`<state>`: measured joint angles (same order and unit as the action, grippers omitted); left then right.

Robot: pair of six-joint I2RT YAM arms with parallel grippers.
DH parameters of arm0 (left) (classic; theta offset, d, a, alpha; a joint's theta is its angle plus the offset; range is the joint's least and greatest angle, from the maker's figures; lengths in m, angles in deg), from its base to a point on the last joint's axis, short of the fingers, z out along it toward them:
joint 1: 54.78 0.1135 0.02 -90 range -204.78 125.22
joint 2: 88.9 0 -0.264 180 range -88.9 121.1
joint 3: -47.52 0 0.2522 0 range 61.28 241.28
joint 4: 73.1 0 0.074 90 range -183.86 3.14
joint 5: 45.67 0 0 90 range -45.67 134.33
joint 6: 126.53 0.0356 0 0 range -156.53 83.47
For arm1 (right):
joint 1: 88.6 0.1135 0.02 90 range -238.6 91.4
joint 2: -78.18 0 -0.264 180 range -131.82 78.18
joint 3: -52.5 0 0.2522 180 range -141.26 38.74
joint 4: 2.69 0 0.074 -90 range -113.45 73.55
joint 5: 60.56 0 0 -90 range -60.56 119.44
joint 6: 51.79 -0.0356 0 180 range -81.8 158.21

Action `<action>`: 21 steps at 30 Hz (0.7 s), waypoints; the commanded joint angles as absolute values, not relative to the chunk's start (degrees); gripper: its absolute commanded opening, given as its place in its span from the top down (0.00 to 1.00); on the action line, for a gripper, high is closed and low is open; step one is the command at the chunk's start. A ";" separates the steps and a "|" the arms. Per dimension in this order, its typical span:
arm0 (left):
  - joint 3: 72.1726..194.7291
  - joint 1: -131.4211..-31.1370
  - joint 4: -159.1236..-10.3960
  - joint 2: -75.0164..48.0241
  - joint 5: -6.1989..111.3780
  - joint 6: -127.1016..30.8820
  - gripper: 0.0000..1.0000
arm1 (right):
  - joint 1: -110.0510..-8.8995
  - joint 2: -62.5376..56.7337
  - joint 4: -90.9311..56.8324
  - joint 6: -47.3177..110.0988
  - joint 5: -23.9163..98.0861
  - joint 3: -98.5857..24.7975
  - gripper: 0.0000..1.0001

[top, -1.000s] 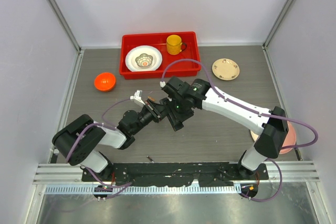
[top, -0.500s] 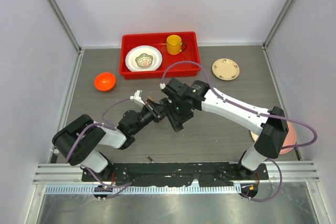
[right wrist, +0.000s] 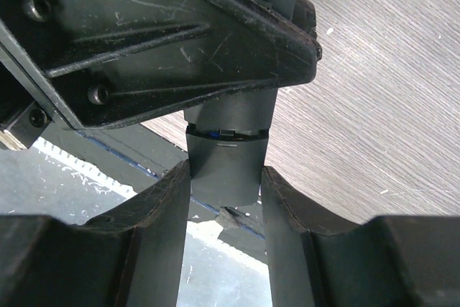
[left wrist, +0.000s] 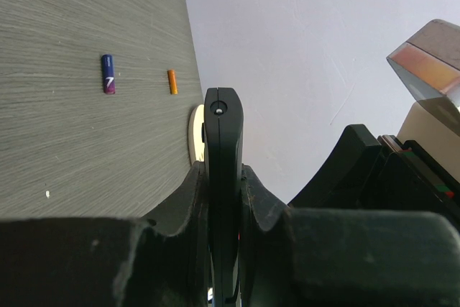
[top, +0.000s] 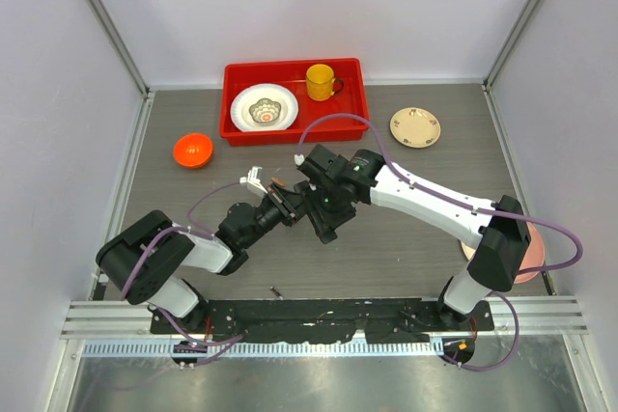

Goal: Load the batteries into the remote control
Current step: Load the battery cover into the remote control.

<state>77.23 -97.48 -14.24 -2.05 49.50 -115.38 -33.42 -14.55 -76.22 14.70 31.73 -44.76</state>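
My left gripper (left wrist: 224, 172) is shut on the remote control (left wrist: 222, 131), a slim black bar seen edge-on and sticking out past the fingertips. In the right wrist view the remote's end (right wrist: 224, 163) sits between my right gripper's (right wrist: 225, 177) fingers, which touch both its sides; a seam with a bit of blue shows just above them. In the top view the left gripper (top: 293, 202) and the right gripper (top: 323, 214) meet mid-table and hide the remote. A blue battery (left wrist: 108, 75) and an orange battery (left wrist: 172, 81) lie on the table beyond.
A red tray (top: 359, 84) at the back holds a white bowl (top: 264, 108) and a yellow mug (top: 321, 81). An orange bowl (top: 192, 151) sits at the left, a beige plate (top: 415, 126) at the back right, a pink plate (top: 531, 262) under the right arm. A small dark stick (top: 277, 290) lies near the front.
The right gripper has barely moved. The left arm has not visibly moved.
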 commanded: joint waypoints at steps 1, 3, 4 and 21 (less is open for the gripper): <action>79.21 -98.20 1.73 -3.21 50.65 -115.72 1.00 | -33.14 -13.23 -75.34 14.91 31.03 -44.58 0.87; 79.21 -98.37 1.73 -3.30 50.74 -115.72 1.00 | -33.14 -13.31 -75.43 14.83 30.94 -44.67 0.87; 79.12 -98.37 1.73 -3.64 50.83 -115.63 1.00 | -33.14 -13.40 -75.43 14.83 30.85 -44.67 0.87; 78.77 -99.87 1.73 -5.32 50.83 -115.37 1.00 | -34.37 -13.40 -74.20 15.09 30.76 -44.14 0.87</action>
<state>77.23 -98.70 -14.83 -2.73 49.30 -114.53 -33.69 -14.55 -76.44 14.70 31.73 -44.44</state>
